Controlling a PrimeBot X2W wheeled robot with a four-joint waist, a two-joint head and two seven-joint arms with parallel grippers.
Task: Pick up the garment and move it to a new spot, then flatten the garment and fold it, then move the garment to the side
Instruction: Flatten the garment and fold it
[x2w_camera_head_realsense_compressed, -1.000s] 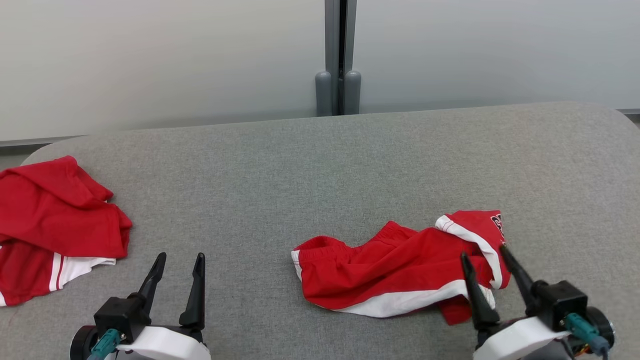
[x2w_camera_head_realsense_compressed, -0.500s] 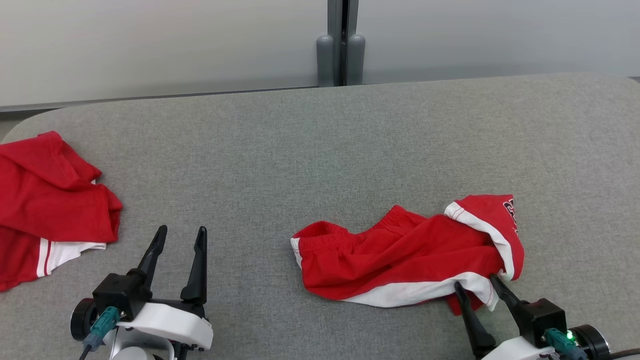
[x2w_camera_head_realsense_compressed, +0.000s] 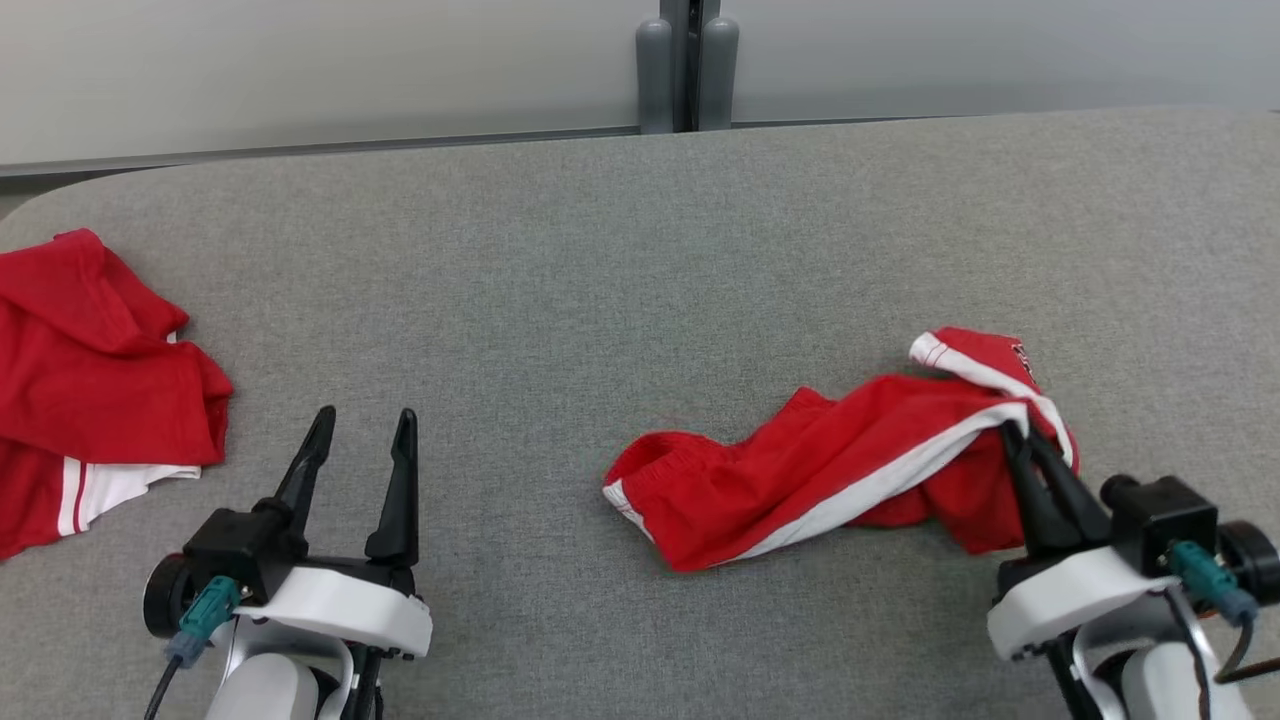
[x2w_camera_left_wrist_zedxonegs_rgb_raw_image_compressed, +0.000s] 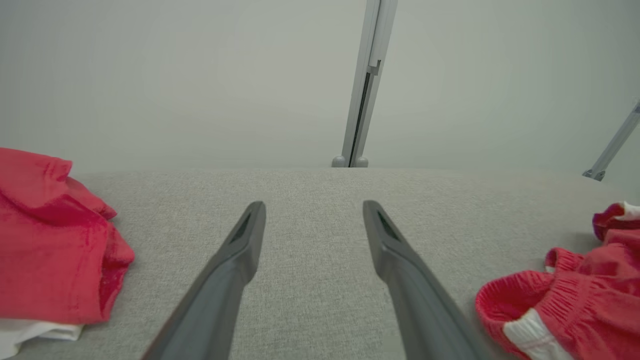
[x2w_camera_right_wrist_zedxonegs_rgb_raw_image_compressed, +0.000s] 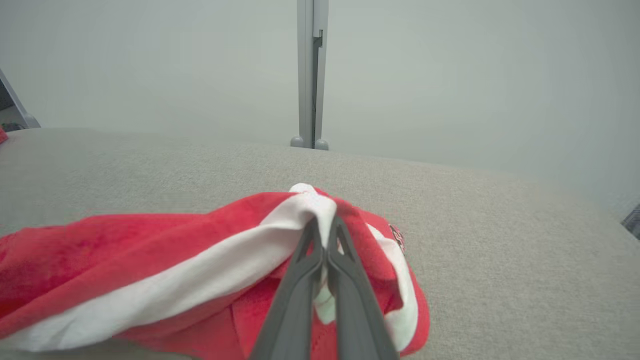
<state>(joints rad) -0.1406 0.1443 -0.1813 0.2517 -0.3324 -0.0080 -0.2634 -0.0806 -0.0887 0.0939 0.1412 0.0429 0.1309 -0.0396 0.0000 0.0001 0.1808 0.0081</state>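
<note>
The garment (x2w_camera_head_realsense_compressed: 820, 465), red shorts with a white side stripe, lies crumpled at the right of the grey padded table (x2w_camera_head_realsense_compressed: 600, 280). My right gripper (x2w_camera_head_realsense_compressed: 1022, 438) is shut on its right end, pinching the white-striped fold, which is raised off the table. In the right wrist view the garment (x2w_camera_right_wrist_zedxonegs_rgb_raw_image_compressed: 150, 260) bunches around the closed right gripper (x2w_camera_right_wrist_zedxonegs_rgb_raw_image_compressed: 325, 225). My left gripper (x2w_camera_head_realsense_compressed: 362, 430) stands open over bare table at the lower left, holding nothing. In the left wrist view the left gripper (x2w_camera_left_wrist_zedxonegs_rgb_raw_image_compressed: 312, 210) has its fingers wide apart, and the garment's waistband (x2w_camera_left_wrist_zedxonegs_rgb_raw_image_compressed: 565, 295) shows at the right edge.
A second red and white garment (x2w_camera_head_realsense_compressed: 90, 380) lies heaped at the table's left edge, also visible as the second garment (x2w_camera_left_wrist_zedxonegs_rgb_raw_image_compressed: 50, 240) in the left wrist view. A grey post (x2w_camera_head_realsense_compressed: 688, 60) stands behind the table against a pale wall. Bare fabric lies between the two garments.
My right gripper has shut on the garment's striped right end and lifted it, pulling the cloth taut. The head camera tilted down. My left gripper stayed open.
</note>
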